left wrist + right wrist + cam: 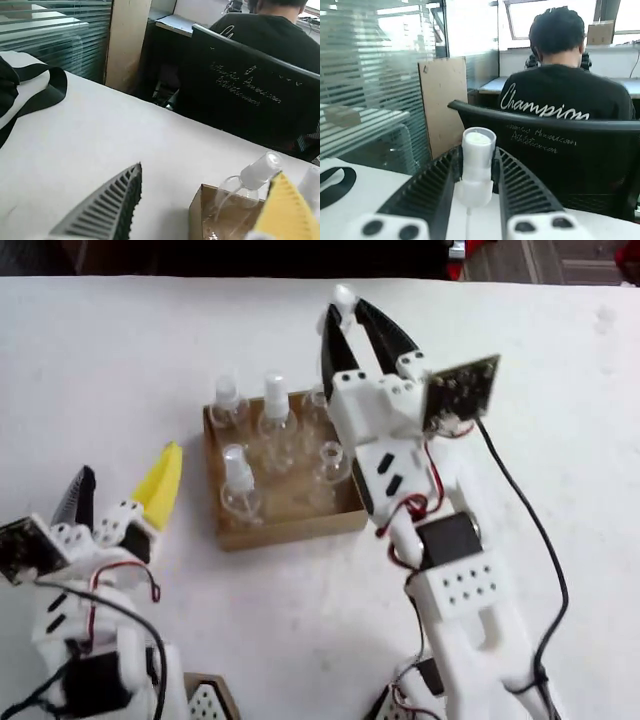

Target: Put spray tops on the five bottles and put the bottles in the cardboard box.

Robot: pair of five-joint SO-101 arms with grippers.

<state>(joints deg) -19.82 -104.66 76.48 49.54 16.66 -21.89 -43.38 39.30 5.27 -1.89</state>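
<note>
We see the right arm's jaws clamped on a spray top [478, 165], its long axis upright, just beyond the cardboard box's [290, 525] far right corner. The bottle [330, 458] that seems uncapped stands in the box, nearward of it. The left arm's jaws gape wide, left of the box over open worktop [120, 350].

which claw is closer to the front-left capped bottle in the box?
Left. The left claw is open just left of the box, beside that bottle; the right claw is beyond the box's far side, gripping a spray top.
</note>
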